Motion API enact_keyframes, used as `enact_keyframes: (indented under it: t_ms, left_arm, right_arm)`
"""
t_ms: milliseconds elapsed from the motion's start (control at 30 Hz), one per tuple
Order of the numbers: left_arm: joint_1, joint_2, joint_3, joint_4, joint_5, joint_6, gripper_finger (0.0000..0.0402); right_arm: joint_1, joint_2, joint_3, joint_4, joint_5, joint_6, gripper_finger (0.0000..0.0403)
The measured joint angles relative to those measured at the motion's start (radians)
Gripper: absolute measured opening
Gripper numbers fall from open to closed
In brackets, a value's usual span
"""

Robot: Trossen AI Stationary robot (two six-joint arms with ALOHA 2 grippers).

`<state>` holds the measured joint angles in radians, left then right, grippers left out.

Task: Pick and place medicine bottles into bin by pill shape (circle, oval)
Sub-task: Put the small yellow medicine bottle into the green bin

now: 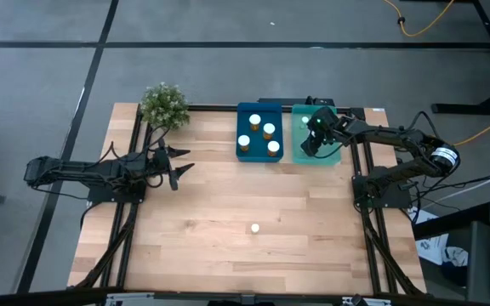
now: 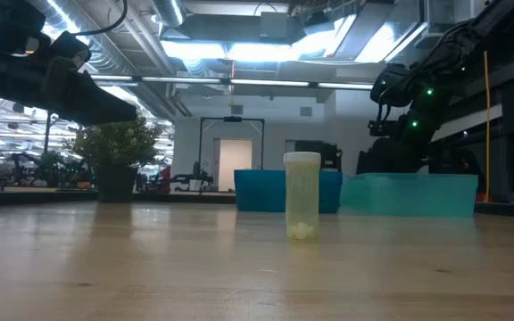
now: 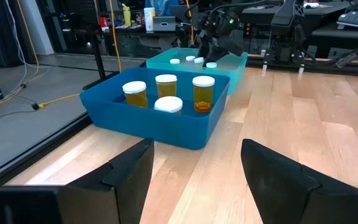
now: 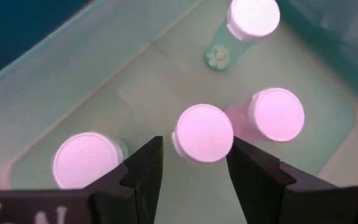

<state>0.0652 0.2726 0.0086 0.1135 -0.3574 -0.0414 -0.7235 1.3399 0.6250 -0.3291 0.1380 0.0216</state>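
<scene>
My right gripper [image 4: 194, 143] hangs open over the teal bin [image 1: 298, 146], fingers pointing steeply down on either side of a white-capped pale bottle [image 4: 202, 132] that stands on the bin floor. Three more pale bottles [image 4: 86, 159] [image 4: 277, 114] [image 4: 252, 17] stand around it. The blue bin [image 1: 243, 109] holds several amber bottles [image 3: 203, 93]. One pale bottle [image 1: 254, 228] stands alone on the table's near middle, also seen in the low view [image 2: 302, 194]. My left gripper [image 3: 197, 180] waits open at the table's left [image 1: 177, 167], above the wood.
A small potted plant [image 1: 163, 104] stands at the far left corner of the table. The two bins sit side by side at the far edge. Bare wood lies between the bins and the lone bottle and along the near edge [image 1: 253, 280].
</scene>
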Motion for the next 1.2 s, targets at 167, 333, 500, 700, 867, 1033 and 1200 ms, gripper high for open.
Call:
enact_keyframes:
  t_ms: [167,333,500,700,867,1033,1200]
  left_arm:
    - [0.0,0.0,0.0,0.0,0.0,0.0,0.0234]
    - [0.0,0.0,0.0,0.0,0.0,0.0,0.0234]
    - [0.0,0.0,0.0,0.0,0.0,0.0,0.0234]
    - [0.0,0.0,0.0,0.0,0.0,0.0,0.0234]
    - [0.0,0.0,0.0,0.0,0.0,0.0,0.0234]
    - [0.0,0.0,0.0,0.0,0.0,0.0,0.0234]
    - [0.0,0.0,0.0,0.0,0.0,0.0,0.0234]
  right_arm:
    - [0.0,-0.018,0.0,0.003,0.0,0.001,0.0176]
    - [0.0,-0.082,0.0,-0.001,0.0,0.024,0.0176]
    - [0.001,-0.154,0.0,-0.02,0.0,0.038,0.0176]
    - [0.039,-0.25,0.0,-0.044,-0.088,0.081,0.0176]
    - [0.114,-0.341,0.0,-0.028,-0.322,0.096,0.0176]
    - [0.249,-0.403,0.0,-0.026,-0.435,0.138,0.0176]
    - [0.466,-0.379,0.0,-0.01,-0.427,0.197,0.0176]
